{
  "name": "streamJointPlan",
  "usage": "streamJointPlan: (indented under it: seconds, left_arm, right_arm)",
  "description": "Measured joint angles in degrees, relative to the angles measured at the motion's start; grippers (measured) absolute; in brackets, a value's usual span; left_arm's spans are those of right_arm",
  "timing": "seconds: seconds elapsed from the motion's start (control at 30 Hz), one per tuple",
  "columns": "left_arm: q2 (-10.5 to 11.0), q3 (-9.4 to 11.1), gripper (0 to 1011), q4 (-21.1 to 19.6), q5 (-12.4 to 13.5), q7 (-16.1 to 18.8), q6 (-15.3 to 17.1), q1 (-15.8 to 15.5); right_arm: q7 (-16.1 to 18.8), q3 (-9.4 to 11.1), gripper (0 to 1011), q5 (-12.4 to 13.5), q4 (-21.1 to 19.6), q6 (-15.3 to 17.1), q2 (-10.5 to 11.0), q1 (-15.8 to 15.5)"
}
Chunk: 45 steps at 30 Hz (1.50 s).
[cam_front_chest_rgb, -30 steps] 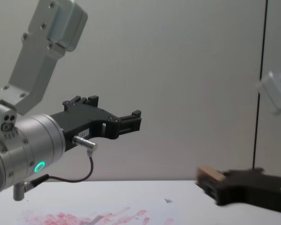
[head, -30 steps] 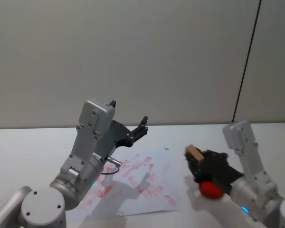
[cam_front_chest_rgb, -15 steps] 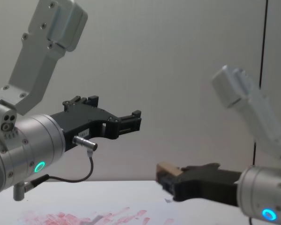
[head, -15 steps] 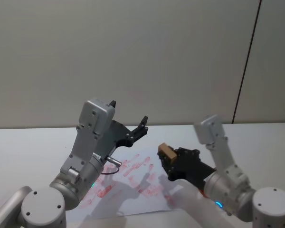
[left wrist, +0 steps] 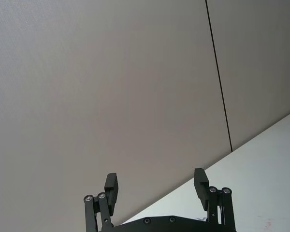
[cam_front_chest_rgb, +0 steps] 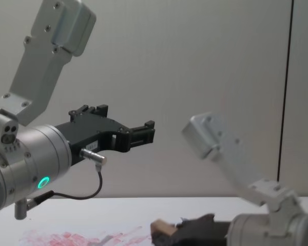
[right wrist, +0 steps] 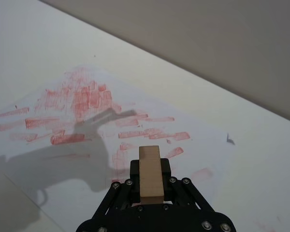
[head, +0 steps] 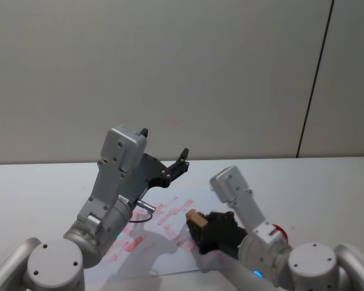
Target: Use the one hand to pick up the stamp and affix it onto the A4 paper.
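1. Black two-finger left gripper (head: 164, 143) with a green light ring hangs raised over the left part of the sheet, fingers apart and empty. If the stamping arm swings far leftward, the two arms could clash.
2. White A4 paper (right wrist: 87, 111), blotched with red-pink ink marks, lies loose on the plain white tabletop (head: 42, 182). A sideways drag during the press could slide or crease it. A print laid on the crowded marks would blur into them.
3. Small light-brown wooden stamp (right wrist: 150, 171) is clamped between the fingers of the black right gripper (head: 199, 223) with the blue light. It is above the sheet's near right part and seemingly not yet touching. A tilted descent would print one edge only, and too hard a press could shove the block back in the grip.
4. Red rounded object (head: 280, 231) sits on the table to the right, partly hidden by the right arm, which could knock it.
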Motion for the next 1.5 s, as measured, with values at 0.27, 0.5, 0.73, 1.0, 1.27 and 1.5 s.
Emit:
streamJointPlan:
  seconds: [0.27,0.5,0.73,1.0,1.27,1.5]
  left_arm:
    - [0.00,0.00,1002,0.00,0.00,0.00,0.00,0.00]
    - [0.00,0.00,1001,0.00,0.00,0.00,0.00,0.00]
    - [0.00,0.00,1002,0.00,0.00,0.00,0.00,0.00]
    - [0.00,0.00,1001,0.00,0.00,0.00,0.00,0.00]
    - [0.00,0.00,1001,0.00,0.00,0.00,0.00,0.00]
    - [0.00,0.00,1001,0.00,0.00,0.00,0.00,0.00]
  right_arm:
    - [-1.33,-1.39,221,-1.56,2.88,2.42,-1.74,1.02]
    - [-3.00,-1.98,220,-1.86,4.16,3.87,-2.70,1.49]
    - [-4.95,-1.96,221,-1.48,4.49,5.28,-3.24,1.78]
    - [-6.43,-1.30,220,-0.54,3.67,6.77,-3.17,1.81]
    - [-6.79,-0.15,221,2.40,-0.01,6.61,-2.60,1.39]
    - [-6.74,1.51,221,6.11,-4.84,6.19,-1.29,0.41]
